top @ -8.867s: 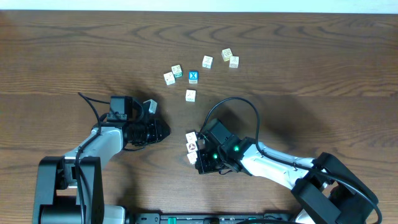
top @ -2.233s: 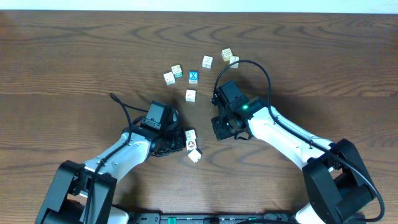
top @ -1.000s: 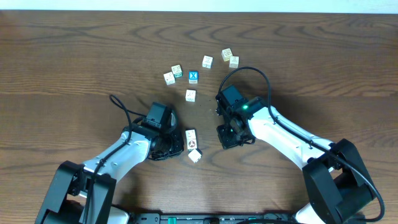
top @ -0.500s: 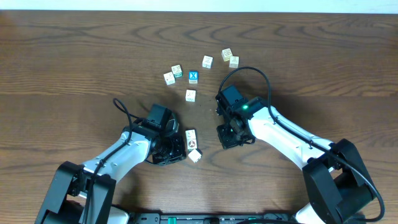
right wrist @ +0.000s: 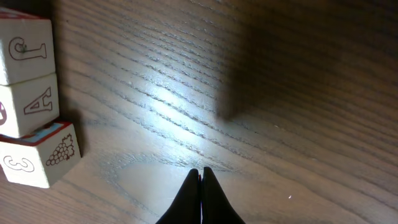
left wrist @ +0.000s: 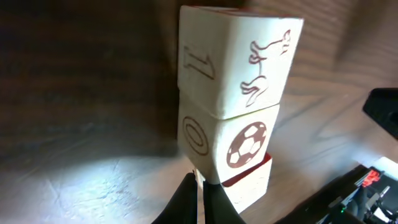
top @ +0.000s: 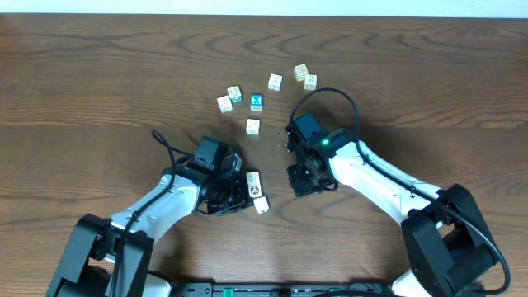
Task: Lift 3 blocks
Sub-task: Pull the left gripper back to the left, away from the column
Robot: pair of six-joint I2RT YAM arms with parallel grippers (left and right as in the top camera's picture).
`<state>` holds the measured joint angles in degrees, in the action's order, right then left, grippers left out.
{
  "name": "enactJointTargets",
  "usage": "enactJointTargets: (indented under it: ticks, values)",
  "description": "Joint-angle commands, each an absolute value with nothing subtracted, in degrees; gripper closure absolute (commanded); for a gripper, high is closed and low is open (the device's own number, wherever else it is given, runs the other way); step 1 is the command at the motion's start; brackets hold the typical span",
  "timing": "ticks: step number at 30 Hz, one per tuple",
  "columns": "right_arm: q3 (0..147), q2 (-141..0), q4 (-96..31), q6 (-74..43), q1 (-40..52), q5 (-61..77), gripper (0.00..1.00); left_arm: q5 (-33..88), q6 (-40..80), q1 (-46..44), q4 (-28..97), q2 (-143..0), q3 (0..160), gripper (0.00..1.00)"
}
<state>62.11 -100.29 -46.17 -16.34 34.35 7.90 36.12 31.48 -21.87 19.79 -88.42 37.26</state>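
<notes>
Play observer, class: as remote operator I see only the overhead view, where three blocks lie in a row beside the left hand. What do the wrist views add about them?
Observer: In the left wrist view, the middle block carries a football picture and, on the face beside it, a ring-shaped character.
Operator: And its neighbour nearer the robot?
Observer: In the right wrist view, that skewed end block shows a 3 and a bunch of grapes.
Operator: I cannot judge the other hand from above.
Observer: Its own camera shows the right hand shut, fingers pressed together over bare table.
</notes>
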Motion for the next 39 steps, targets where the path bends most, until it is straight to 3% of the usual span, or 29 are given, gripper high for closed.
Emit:
enactJointTargets:
  ticks: [1, 12, 24, 39]
  values:
    - [62.78, -100.62, -46.11, -16.88, 34.22, 7.53, 0.99, 36.88, 32.27, -21.96, 19.18, -89.1, 36.88, 0.93]
    - [62.76, -100.62, -47.92, -17.21, 34.24, 7.62, 0.99, 36.4, 32.23, -21.96, 23.42, -89.06, 36.88, 0.93]
    - [62.65, -100.62, -44.45, -20.97, 39.22, 13.58, 0.99, 27.18, 32.1, -21.47, 26.5, -86.94, 36.88, 0.93]
    - [61.73, -100.64, -42.0, -30.13, 42.28, 9.08, 0.99, 23.31, 27.66, -5.76, 26.65, -80.73, 36.88, 0.93]
